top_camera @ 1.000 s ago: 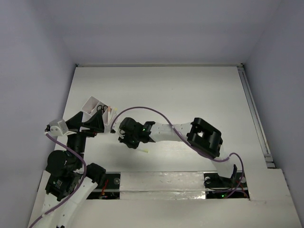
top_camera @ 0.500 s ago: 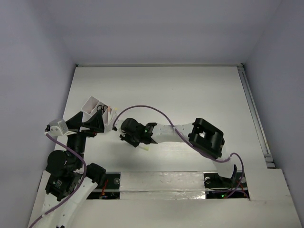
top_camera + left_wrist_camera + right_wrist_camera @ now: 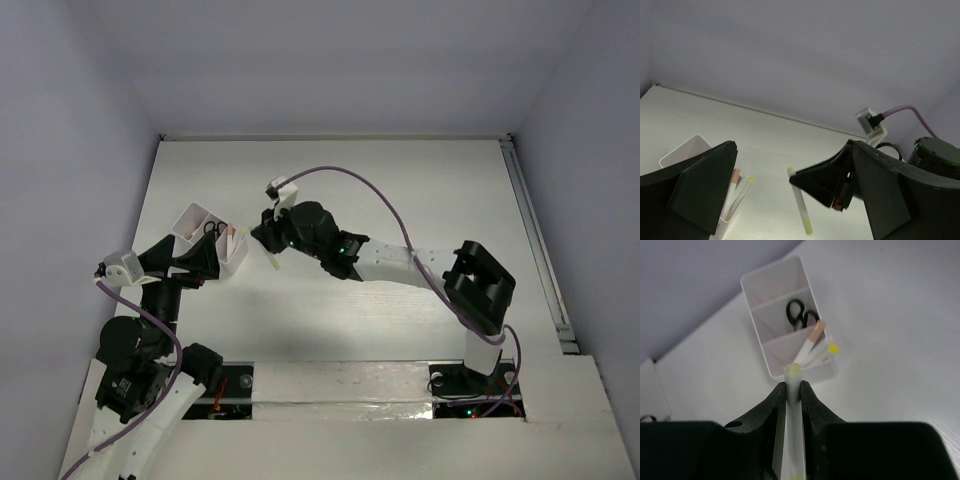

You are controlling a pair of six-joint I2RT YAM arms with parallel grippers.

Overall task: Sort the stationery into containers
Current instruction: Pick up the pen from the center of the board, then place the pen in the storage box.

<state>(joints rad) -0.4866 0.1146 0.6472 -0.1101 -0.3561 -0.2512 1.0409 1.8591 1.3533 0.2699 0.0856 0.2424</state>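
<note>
Top external, left side: my left gripper (image 3: 180, 262) sits just near of the divided white box (image 3: 205, 230), fingers spread, holding nothing.
Box contents: right wrist view shows three compartments in a row. Black-handled scissors (image 3: 802, 316) are in the middle one. Two pens (image 3: 816, 342), one pinkish-ended and one yellow-ended, lean in the compartment closest to my right gripper. The furthest one is empty.
Pen in hand: a white pen with yellow-green ends (image 3: 791, 430) hangs tilted above the table, just right of the box and apart from it.
Right gripper: my right gripper (image 3: 792, 390) is pressed together on that pen, pinching it partway along the shaft.
Step in hand: I judge this to be delivery of the pen into the pens' compartment.
Doing it well: I should carry it left until its lower end is over that compartment, stand it more upright, sink the end below the rim, then release. The thin wall, the leaning pens and my left finger are all close, so I should go gently.
</note>
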